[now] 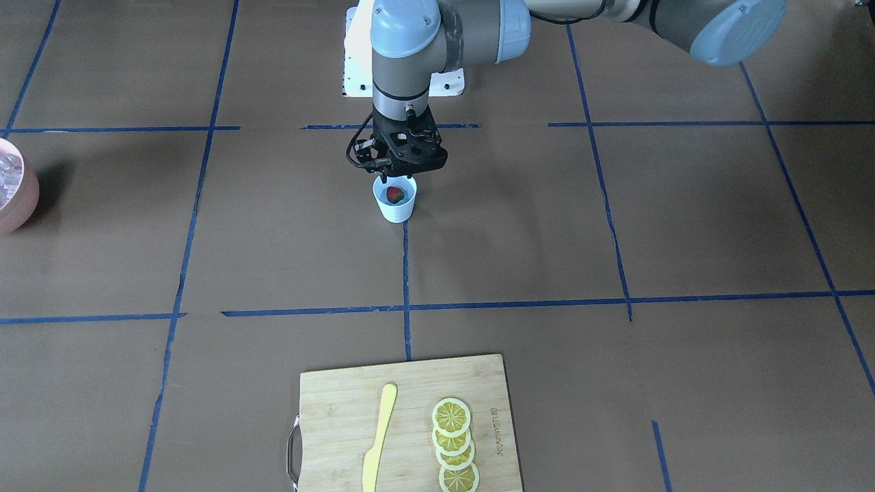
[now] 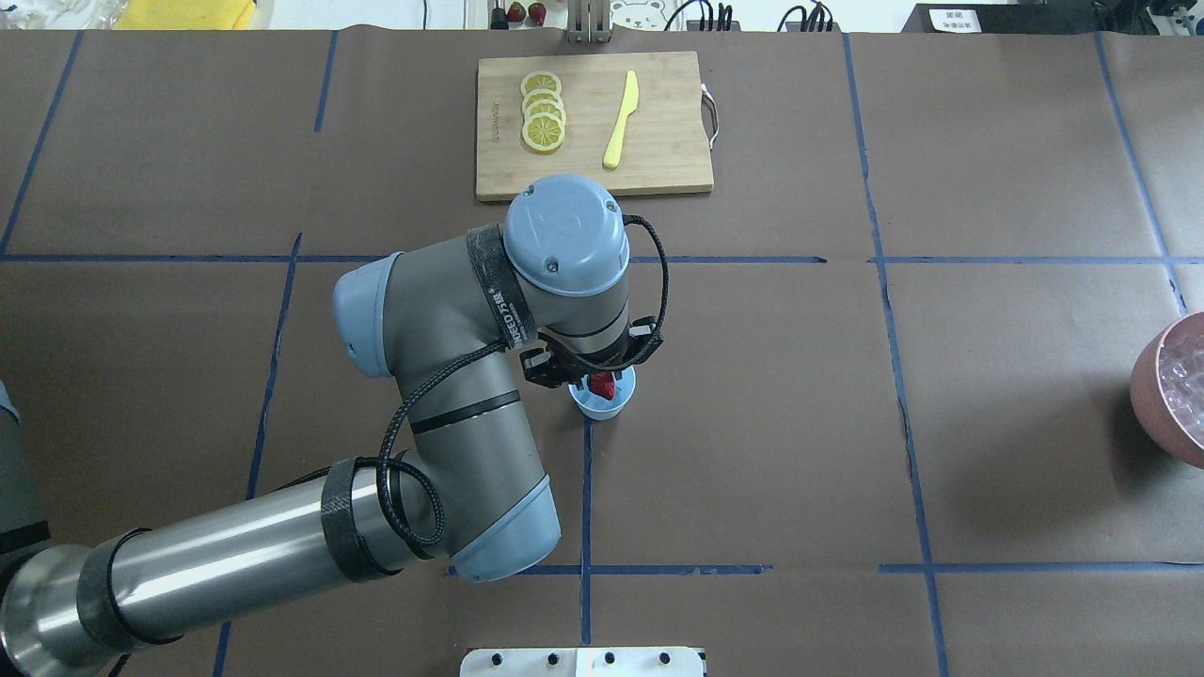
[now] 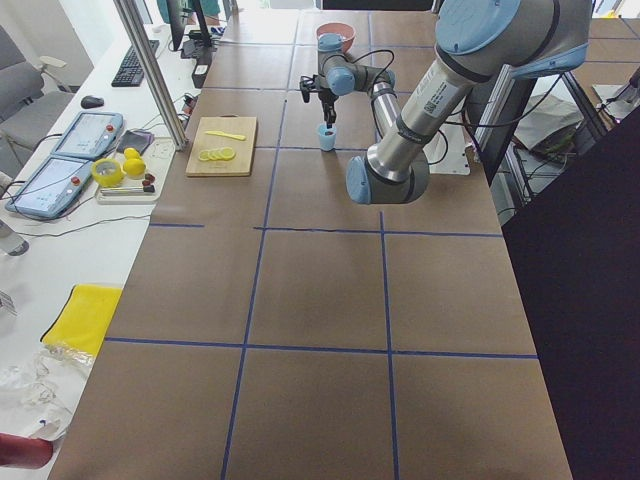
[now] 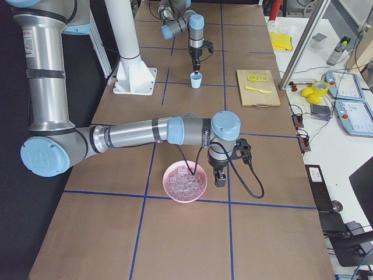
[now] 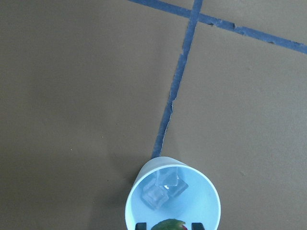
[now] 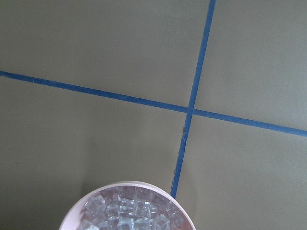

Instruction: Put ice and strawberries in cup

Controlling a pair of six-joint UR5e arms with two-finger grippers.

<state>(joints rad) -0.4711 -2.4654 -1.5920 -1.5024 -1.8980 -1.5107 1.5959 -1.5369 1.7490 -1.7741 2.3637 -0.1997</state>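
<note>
The small white cup (image 1: 396, 209) stands at the table's middle on a blue tape line. In the left wrist view its pale blue inside (image 5: 204, 201) holds three clear ice cubes (image 5: 163, 189) and the red strawberry (image 5: 170, 224) with its green top. My left gripper (image 1: 389, 179) hangs straight over the cup's mouth, its fingers apart with gaps on both sides of the strawberry (image 1: 395, 195). My right gripper (image 4: 218, 178) hangs beside the pink bowl (image 4: 185, 182) full of ice; I cannot tell whether it is open or shut.
A wooden cutting board (image 1: 342, 410) lies at the table's far edge with a row of lemon slices (image 1: 452, 437) and a yellow knife (image 1: 379, 437). The pink bowl (image 2: 1176, 395) stands at the table's far right end.
</note>
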